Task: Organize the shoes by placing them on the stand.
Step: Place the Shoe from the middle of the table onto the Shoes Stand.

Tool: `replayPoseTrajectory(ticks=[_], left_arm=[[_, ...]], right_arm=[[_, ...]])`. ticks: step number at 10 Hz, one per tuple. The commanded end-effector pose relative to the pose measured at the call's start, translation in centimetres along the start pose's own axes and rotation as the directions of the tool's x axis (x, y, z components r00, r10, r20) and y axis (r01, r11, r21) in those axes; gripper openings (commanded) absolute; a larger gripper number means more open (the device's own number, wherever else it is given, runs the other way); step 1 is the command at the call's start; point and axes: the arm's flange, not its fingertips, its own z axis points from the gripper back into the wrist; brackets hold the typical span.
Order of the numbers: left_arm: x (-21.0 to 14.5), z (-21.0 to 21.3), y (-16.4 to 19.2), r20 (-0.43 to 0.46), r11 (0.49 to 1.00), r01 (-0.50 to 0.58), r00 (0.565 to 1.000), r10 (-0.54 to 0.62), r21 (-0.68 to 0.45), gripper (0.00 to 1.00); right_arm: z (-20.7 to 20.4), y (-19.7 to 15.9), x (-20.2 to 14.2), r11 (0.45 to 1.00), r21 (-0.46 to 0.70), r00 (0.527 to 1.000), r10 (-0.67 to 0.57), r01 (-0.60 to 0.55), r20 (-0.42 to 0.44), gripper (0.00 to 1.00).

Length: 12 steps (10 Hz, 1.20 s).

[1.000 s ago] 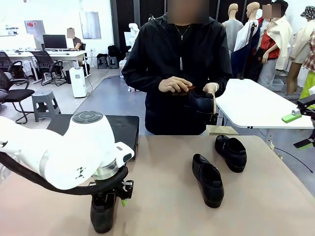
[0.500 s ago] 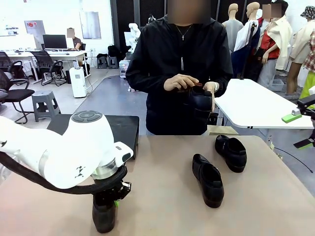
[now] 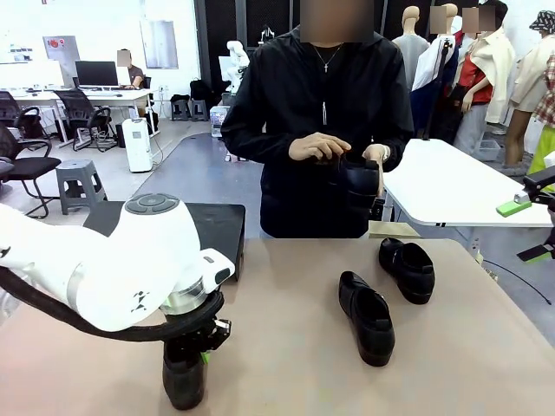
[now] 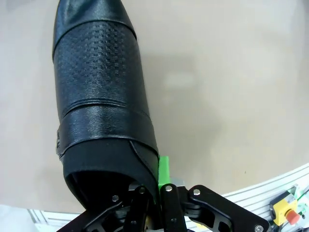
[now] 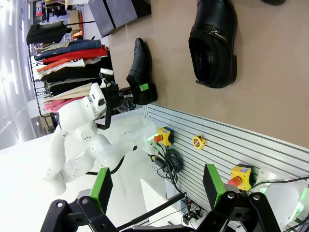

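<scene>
My left gripper (image 3: pixel 196 345) is shut on the heel rim of a black shoe (image 3: pixel 183 383) standing near the table's front left edge. The left wrist view shows that shoe (image 4: pixel 96 96) from above, its heel wall pinched between my fingers (image 4: pixel 164 169). Two more shoes lie on the table, one in the middle (image 3: pixel 368 317) and one farther back (image 3: pixel 408 269). The person holds another shoe (image 3: pixel 355 178) in both hands above the far edge. The black stand (image 3: pixel 212 227) sits at the far left. My right gripper (image 5: pixel 157 188) is open, up off the table at the right.
A white table (image 3: pixel 451 186) stands behind at the right. A small tan block (image 3: pixel 390 230) lies on the far edge. The table's right side and front middle are bare tan surface (image 3: pixel 468 347). Emergency stop buttons (image 5: pixel 239 174) sit on the slatted front rail.
My left gripper has closed on the shoe's heel and the shoe has shifted slightly. The person has turned the held shoe a little. The right arm has stayed still.
</scene>
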Motion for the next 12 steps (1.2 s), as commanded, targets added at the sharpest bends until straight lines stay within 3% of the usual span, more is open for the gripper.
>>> replayPoseTrajectory(ticks=[1,3,5,7,8,9,12], left_arm=[[-1.3,3.5,1.8,0.026,0.995,0.098,0.995,-0.099,0.013,0.0],[-3.2,10.2,4.8,0.034,0.968,0.25,0.968,-0.25,-0.018,0.0],[-5.8,17.7,11.4,0.146,0.926,0.377,0.917,-0.371,-0.013,0.0],[-7.4,20.9,16.3,0.251,0.937,0.346,0.904,-0.346,0.047,0.0],[-8.4,22.2,17.0,0.263,0.951,0.299,0.927,-0.269,-0.082,0.0],[-3.6,23.3,11.4,0.179,0.931,0.365,0.915,-0.361,0.007,0.0],[-3.6,23.3,11.4,0.179,0.931,0.365,0.915,-0.361,0.007,0.0]], right_arm=[[0.4,0.3,0.0,1.0,0.0,1.0,-0.012,0.012,-0.006,1.0],[0.4,0.3,0.0,1.0,0.0,1.0,-0.012,0.012,-0.006,1.0],[0.4,0.3,0.0,1.0,0.0,1.0,-0.012,0.012,-0.006,1.0],[0.4,0.3,0.0,1.0,0.0,1.0,-0.012,0.012,-0.006,1.0],[0.4,0.3,0.0,1.0,0.0,1.0,-0.012,0.012,-0.006,1.0],[0.4,0.3,0.0,1.0,0.0,1.0,-0.012,0.012,-0.006,1.0],[0.4,0.3,0.0,1.0,0.0,1.0,-0.012,0.012,-0.006,1.0]])
